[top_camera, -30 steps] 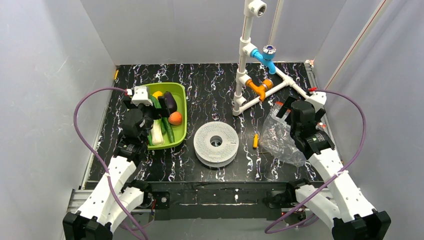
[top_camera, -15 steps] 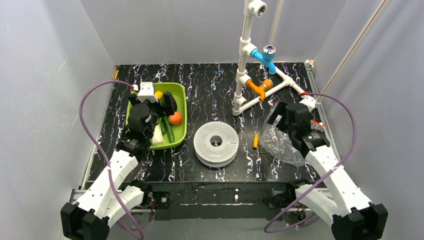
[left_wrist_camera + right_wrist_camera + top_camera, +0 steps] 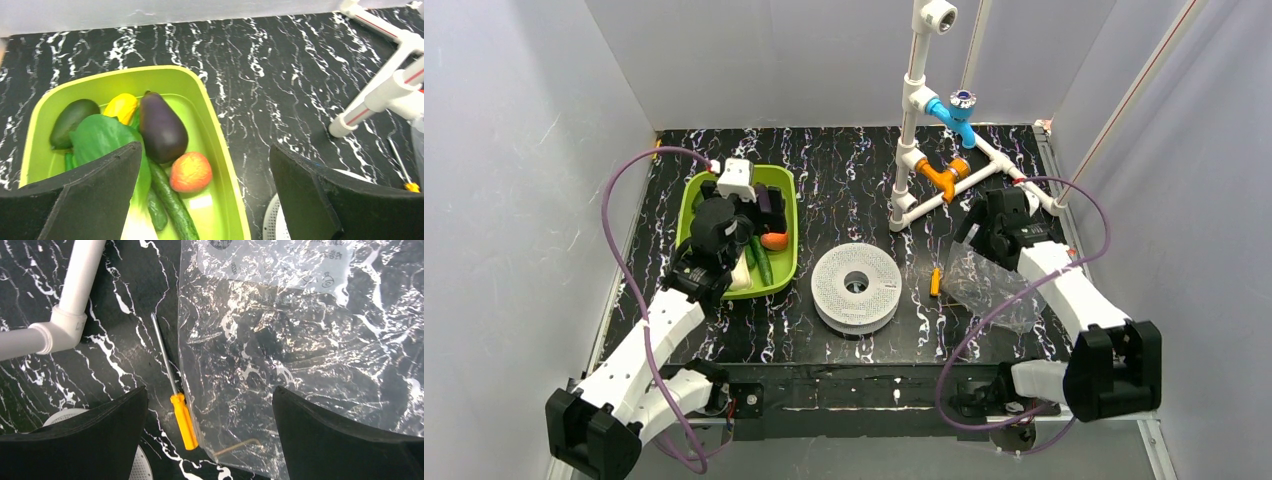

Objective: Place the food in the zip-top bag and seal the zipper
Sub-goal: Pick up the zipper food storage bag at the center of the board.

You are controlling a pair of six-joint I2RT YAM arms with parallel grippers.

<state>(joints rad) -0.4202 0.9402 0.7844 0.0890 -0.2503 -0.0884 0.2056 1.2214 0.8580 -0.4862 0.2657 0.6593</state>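
Black marbled table [image 3: 844, 180], left pincer [image 3: 205, 150] spread above food [image 3: 162, 127] in tray [image 3: 212, 140], right pincer [image 3: 210, 392] spread over zip-top bag [image 3: 300, 340].

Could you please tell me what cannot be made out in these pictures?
Zipper: unseen; the right arm overlies the zip-top bag in the top view, and the right wrist view crops it.
Leafy stalk: left wrist view, partly behind a finger.
Bag printing: right wrist view, too small.

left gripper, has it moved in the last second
Yes. In the top view the left gripper has shifted right, from over the green tray's left edge to over its middle.
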